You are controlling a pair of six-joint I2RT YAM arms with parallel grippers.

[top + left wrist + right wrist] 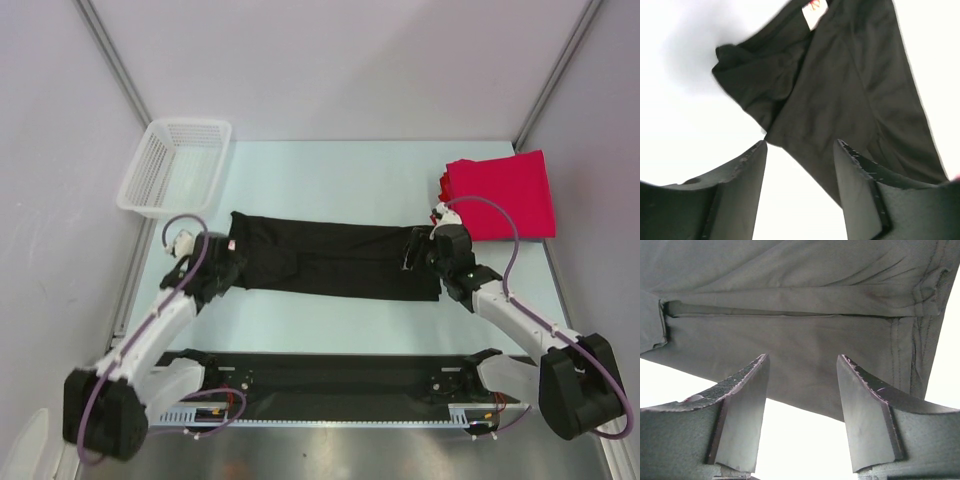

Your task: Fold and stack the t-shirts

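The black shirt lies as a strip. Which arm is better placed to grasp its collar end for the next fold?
Left. The left gripper hangs open at the collar end of the black shirt, where the label shows; the right gripper is open at the opposite end, by the red shirts.

You have bare table [330,180] beyond the black t-shirt [330,258] and along its near edge; the mesh basket [175,165] blocks far left, the red t-shirt stack [500,195] far right.

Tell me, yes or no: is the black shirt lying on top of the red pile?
No, the black t-shirt lies stretched out flat in the middle, while the red t-shirts sit folded at the far right.
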